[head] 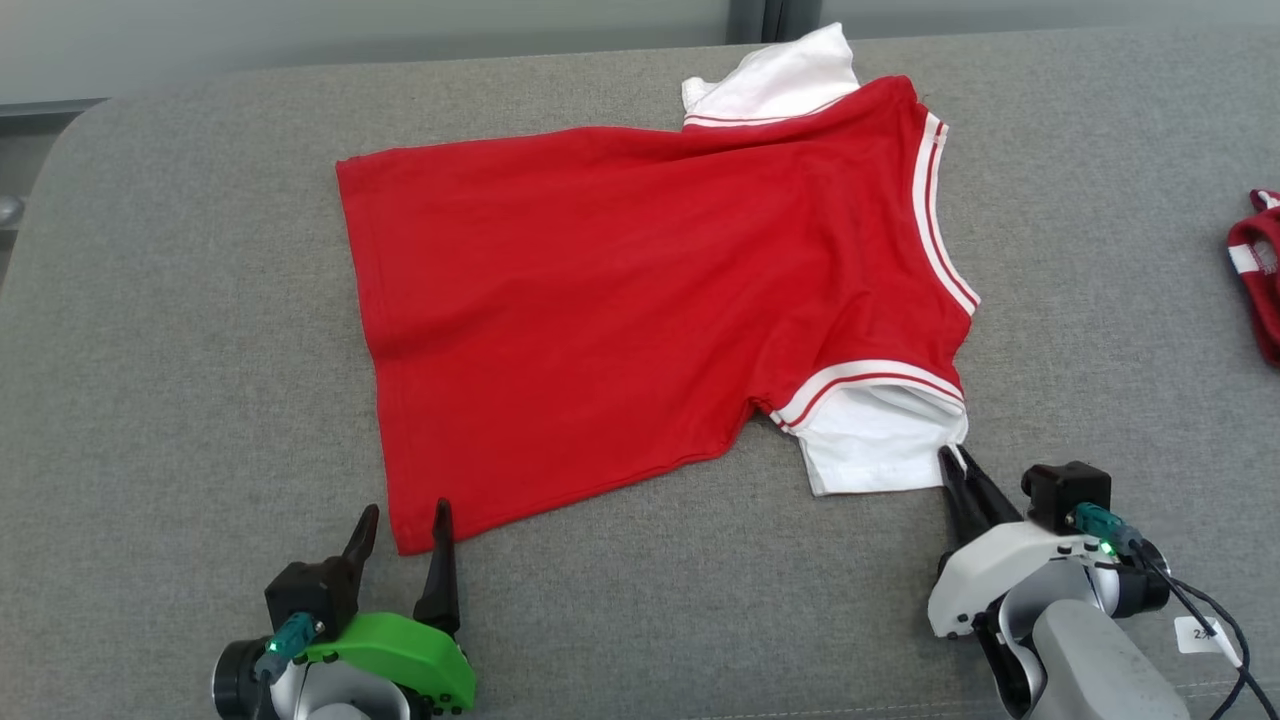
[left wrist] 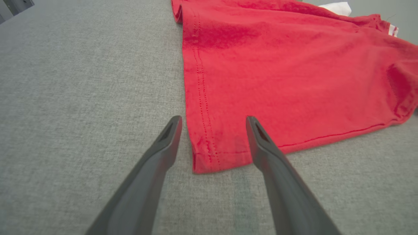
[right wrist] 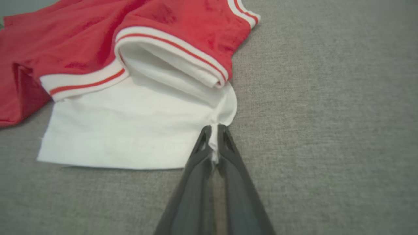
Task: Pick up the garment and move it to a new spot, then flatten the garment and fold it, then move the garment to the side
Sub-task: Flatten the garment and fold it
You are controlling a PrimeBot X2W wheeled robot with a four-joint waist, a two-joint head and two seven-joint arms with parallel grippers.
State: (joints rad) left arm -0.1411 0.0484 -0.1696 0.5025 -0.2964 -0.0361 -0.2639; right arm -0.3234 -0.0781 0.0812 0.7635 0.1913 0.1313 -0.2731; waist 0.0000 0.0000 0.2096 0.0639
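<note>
The garment [head: 640, 300] is a red T-shirt with white sleeves and white-striped trim, spread over the grey padded surface [head: 150, 350], neck toward the right. My right gripper [head: 955, 462] is shut on the corner of the near white sleeve [right wrist: 130, 130]; white cloth is pinched between its fingertips [right wrist: 214, 143]. At the shirt's near hem corner [left wrist: 209, 160], my left gripper [head: 405, 520] stands open, its two fingers straddling that red corner just above the surface. The far white sleeve [head: 790, 75] sticks out at the top.
A second red-and-white piece of cloth [head: 1262, 270] lies at the right edge of the surface. The surface's rounded back-left corner [head: 70, 130] and a pale wall lie behind. Bare grey padding extends left of the shirt and along the front.
</note>
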